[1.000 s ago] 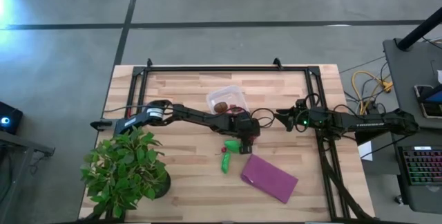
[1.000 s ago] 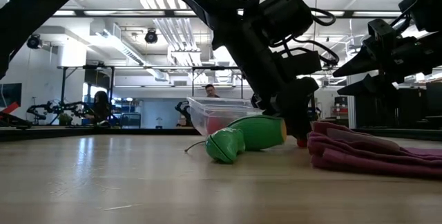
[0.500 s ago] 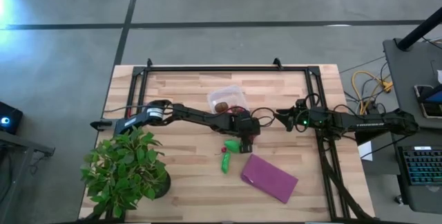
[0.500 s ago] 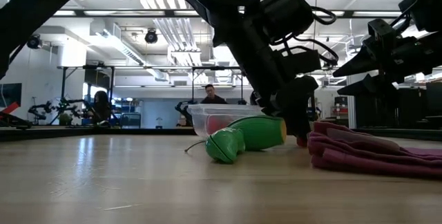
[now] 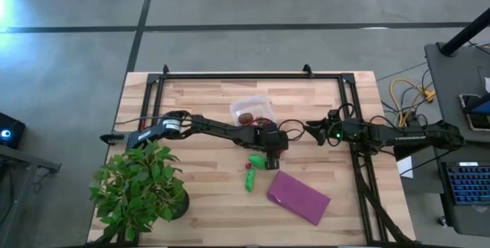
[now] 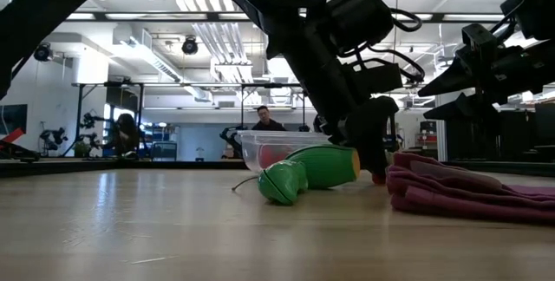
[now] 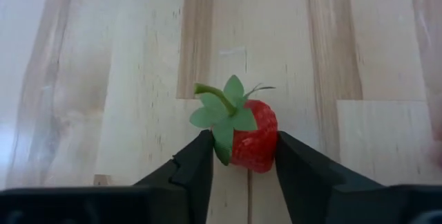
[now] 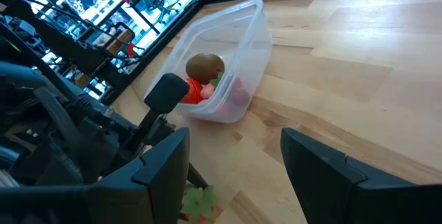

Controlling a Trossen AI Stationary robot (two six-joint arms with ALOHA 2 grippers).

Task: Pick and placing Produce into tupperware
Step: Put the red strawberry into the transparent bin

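Note:
A small red strawberry (image 7: 254, 135) with a green leafy cap lies on the wooden table, between the two fingers of my left gripper (image 7: 242, 165), which is shut on it. In the high view this gripper (image 5: 271, 155) is at mid-table, just near-side of the clear tupperware (image 5: 253, 111). The tupperware holds a brown ball (image 8: 205, 65) and red pieces. Two green pods (image 5: 259, 161) (image 5: 249, 181) lie on the table beside the left gripper. My right gripper (image 8: 235, 175) waits open at the table's right (image 5: 314, 130). My left gripper pinches the strawberry's red body (image 7: 266, 148) between its two fingers, one on each side, just below the leafy cap. The fingers slant down from above. The strawberry's underside seems to rest on the table, with its cap pointing away from the wrist.
A purple cloth (image 5: 298, 197) lies folded near-right of the left gripper. It shows close beside the fingers in the low view (image 6: 468, 190). A leafy potted plant (image 5: 142, 190) stands at the near left corner. A black frame (image 5: 253, 76) runs along the table's far and right sides.

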